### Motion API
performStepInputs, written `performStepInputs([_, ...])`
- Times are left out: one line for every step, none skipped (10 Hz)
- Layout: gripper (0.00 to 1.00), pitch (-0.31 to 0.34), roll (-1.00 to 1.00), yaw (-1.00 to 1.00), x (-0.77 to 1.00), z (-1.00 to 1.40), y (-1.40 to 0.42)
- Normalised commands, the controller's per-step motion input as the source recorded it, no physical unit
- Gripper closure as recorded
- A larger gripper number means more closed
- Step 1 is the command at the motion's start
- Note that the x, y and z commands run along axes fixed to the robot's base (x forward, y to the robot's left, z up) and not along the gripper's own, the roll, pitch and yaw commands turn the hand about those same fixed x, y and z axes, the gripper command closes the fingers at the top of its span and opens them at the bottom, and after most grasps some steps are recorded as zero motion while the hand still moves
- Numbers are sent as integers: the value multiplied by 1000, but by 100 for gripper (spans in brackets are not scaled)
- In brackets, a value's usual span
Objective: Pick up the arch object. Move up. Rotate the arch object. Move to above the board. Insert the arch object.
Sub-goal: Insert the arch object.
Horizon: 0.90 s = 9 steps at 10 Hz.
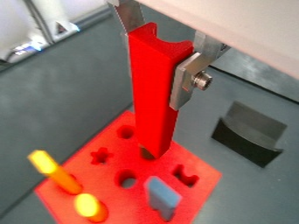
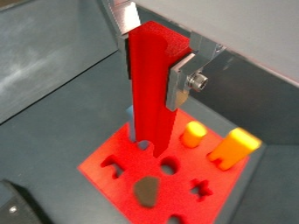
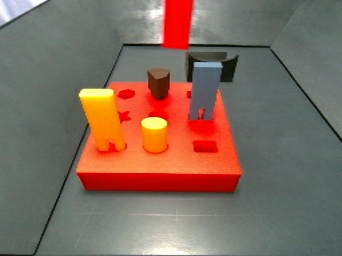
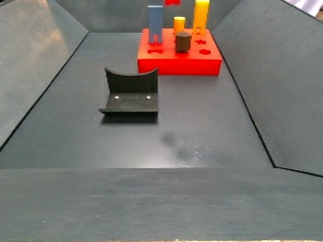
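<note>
The gripper [image 1: 162,54] is hanging high over the board [image 1: 198,199], its silver plates clamped on the upper part of the arch object [image 1: 152,96], which is standing upright with its lower end pointing down at the slab. In both wrist views that lower end is appearing off to one side of a notched cut-out in the board's face; it is not yet touching the rim.

Going left to right across the board in a side view: a tall yellow block [image 3: 99,118] is standing at about 9 o'clock, a short yellow cylinder [image 3: 155,134] is sitting near the centre towards 6 o'clock, a dark brown peg [image 3: 159,83] is rising at about 12 o'clock, and the blue-grey block [image 3: 205,88] is standing at about 2 o'clock. The arch object [image 3: 178,22] is showing above them, past 12 o'clock, its top cut by the frame edge. The black arch [image 4: 130,95] is lying on the floor well apart from the board.

The step in hand looks to be the last part of moving above the board, not yet lined up for insertion. The next move is calling for a sideways shift to over the notched cut-out, then a straight, slow descent with the bar's cross-section squared to the hole, the grip staying firm, and clearance kept from the blue-grey block [image 1: 163,195] just beside the target.
</note>
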Motion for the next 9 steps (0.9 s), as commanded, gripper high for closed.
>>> performStepInputs([100,0,17,0,880,-989,486])
performStepInputs([100,0,70,40,771,-917,343])
performStepInputs([100,-1,114,246,597,-717,157])
performStepInputs([100,29,271,323,580,-549,0])
performStepInputs([100,24,256,163,294,-534,-34])
performStepInputs([100,0,127,0,166,-451,0])
performStepInputs([100,-6,50,0,91,-337,0])
performStepInputs([100,-43,0,-17,146,-314,0])
performStepInputs([100,-56,0,-89,40,-269,0])
